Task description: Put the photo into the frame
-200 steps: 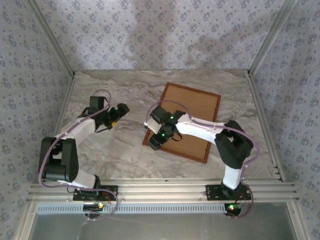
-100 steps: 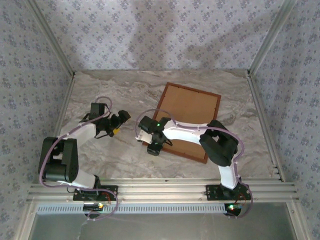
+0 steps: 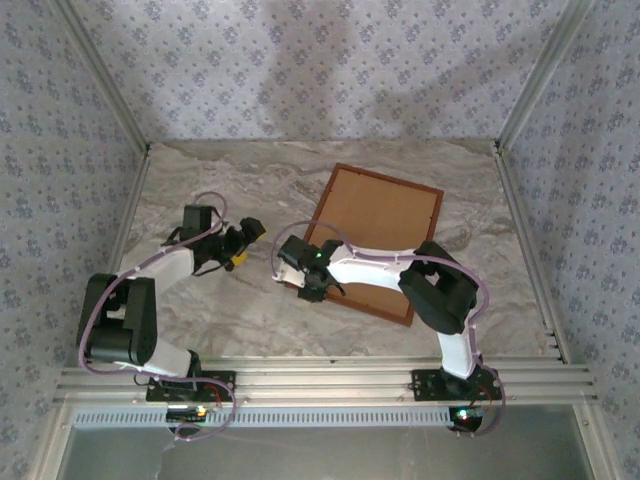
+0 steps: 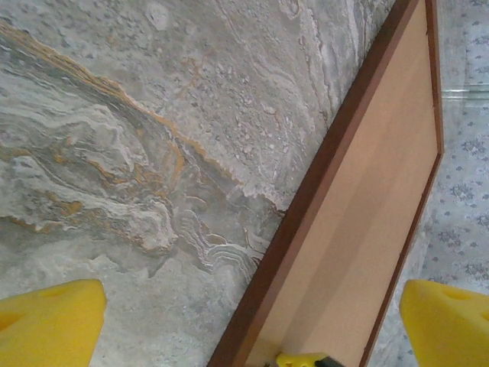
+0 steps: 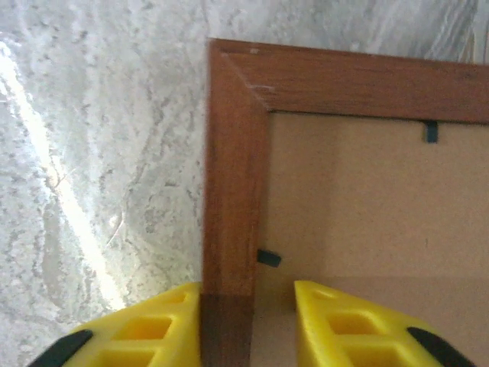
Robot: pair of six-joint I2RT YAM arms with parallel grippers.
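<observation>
Right arm has turned since a second ago, lowering its claw at the frame's 7 o'clock corner, and its jaws have narrowed a lot. Left arm crept toward the frame too.

Going from the left in the overhead view: the left gripper [image 3: 250,233] hovers over the marble table [image 3: 200,310], just off the frame's 9 o'clock side and not touching it. Its wrist cam shows what the overhead can't: the left gripper [image 4: 244,329] is spread wide, yellow fingers [image 4: 50,321] at the far edges of the shot, with nothing between them.

Next comes the right gripper [image 3: 308,288], down at that corner. From above you can't read its jaws. The wrist cam has the right gripper [image 5: 248,325] straddling the side rail. One of its fingers [image 5: 145,332] sits against the rail's outer edge, the other on the board side. Can't tell if it's actually clamped yet.

The frame [image 3: 388,180] lies flat at about 3 o'clock from the table's middle, back side up, with the brown backing board [image 3: 385,225] seated in it. Only the close-up catches the small dark tabs [image 5: 267,258] along the inner edge.
</observation>
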